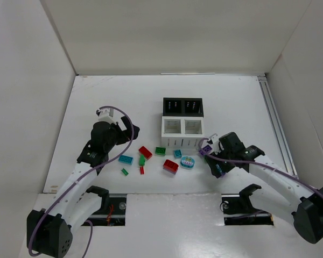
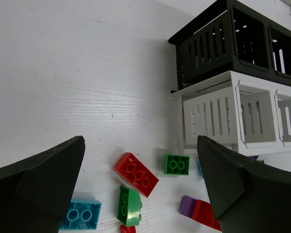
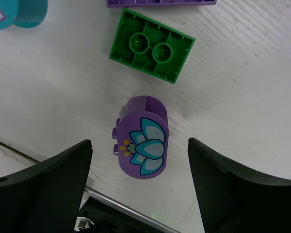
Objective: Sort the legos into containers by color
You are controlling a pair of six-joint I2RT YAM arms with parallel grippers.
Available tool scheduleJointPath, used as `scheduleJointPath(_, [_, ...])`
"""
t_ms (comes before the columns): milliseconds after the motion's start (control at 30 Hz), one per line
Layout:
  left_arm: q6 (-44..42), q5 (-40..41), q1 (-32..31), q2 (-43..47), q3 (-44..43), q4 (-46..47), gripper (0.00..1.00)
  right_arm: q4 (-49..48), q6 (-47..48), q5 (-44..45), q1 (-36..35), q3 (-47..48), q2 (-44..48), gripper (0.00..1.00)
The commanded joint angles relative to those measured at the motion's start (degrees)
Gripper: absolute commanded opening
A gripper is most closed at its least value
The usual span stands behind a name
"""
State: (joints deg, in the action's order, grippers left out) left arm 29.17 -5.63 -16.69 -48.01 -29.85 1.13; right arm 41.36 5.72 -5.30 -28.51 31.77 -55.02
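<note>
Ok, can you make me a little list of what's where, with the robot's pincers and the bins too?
Left pincer: open, empty, red brick ahead of it
Right pincer: open, fingers either side of purple flower piece, not touching
Bins: two black bins behind two white bins
Loose on table: teal brick, green brick, others
</note>
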Motion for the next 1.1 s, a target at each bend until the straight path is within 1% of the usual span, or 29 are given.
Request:
scheduleJointPath(0, [-2.1, -0.08, -0.19, -0.07, 0.4, 3.01, 1.0, -2.52, -3.16, 1.78, -1.54, -0.3, -1.04, 0.83])
scheduleJointPath(100, [-2.1, -0.08, -0.19, -0.07, 0.93, 3.01, 1.0, -3.83, -4.13, 3.63, -2.07, -0.3, -1.05, 0.61])
scheduleJointPath(133, [-2.1, -0.08, -0.19, 0.45, 0.93, 3.01, 1.0, -3.83, -4.13, 4.33, -2.07, -0.3, -1.05, 0.56])
scheduleJointPath(167, [-2.1, -0.08, -0.19, 0.46, 0.93, 3.01, 1.0, -4.53, -4.13, 4.86, -2.07, -0.91, -1.05, 0.54])
scheduleJointPath(233, [-2.1, -0.61, -0.19, 0.46, 0.93, 3.01, 1.0, -5.15, -4.13, 4.86, -2.6, -0.92, -1.05, 0.52])
scheduleJointPath(400, [-2.1, -0.61, -0.19, 0.99, 0.93, 3.01, 1.0, -6.38, -2.99, 4.86, -2.6, -1.45, -1.66, 0.56])
scheduleJointPath(467, [-2.1, -0.61, -0.19, 0.99, 0.93, 3.01, 1.0, -6.38, -2.99, 4.86, -2.6, -1.45, -2.19, 0.56])
scheduleJointPath(567, [-2.1, -0.61, -0.19, 0.99, 0.93, 3.01, 1.0, -6.91, -2.99, 4.86, -2.6, -1.45, -2.19, 0.44])
scheduleJointPath(600, [-2.1, -0.61, -0.19, 0.99, 1.45, 3.01, 1.0, -7.52, -2.99, 4.86, -2.6, -1.45, -2.71, 0.35])
scheduleJointPath(667, [-2.1, -0.61, -0.19, 0.99, 1.46, 3.01, 1.0, -7.53, -1.59, 4.86, -3.12, -0.32, -2.72, 0.29])
scheduleJointPath(767, [-2.1, -0.61, -0.19, 0.99, 1.46, 3.01, 1.0, -4.82, -0.97, 5.47, -4.18, 2.41, -0.97, 0.26])
scheduleJointPath(900, [-2.1, -1.75, -0.19, 0.99, 1.46, 3.53, 1.0, -1.38, 1.58, 6.0, -5.32, 10.05, 2.55, 0.24])
scheduleJointPath(933, [-2.1, -1.75, -0.19, 0.29, 1.46, 3.53, 1.0, -1.37, 3.15, 6.53, -5.33, 13.63, 3.77, 0.24])
scheduleJointPath(1067, [-1.48, -1.06, -0.19, -0.95, 1.46, 3.01, 1.0, -4.79, 6.67, 5.48, -6.55, 20.69, 5.1, 0.24])
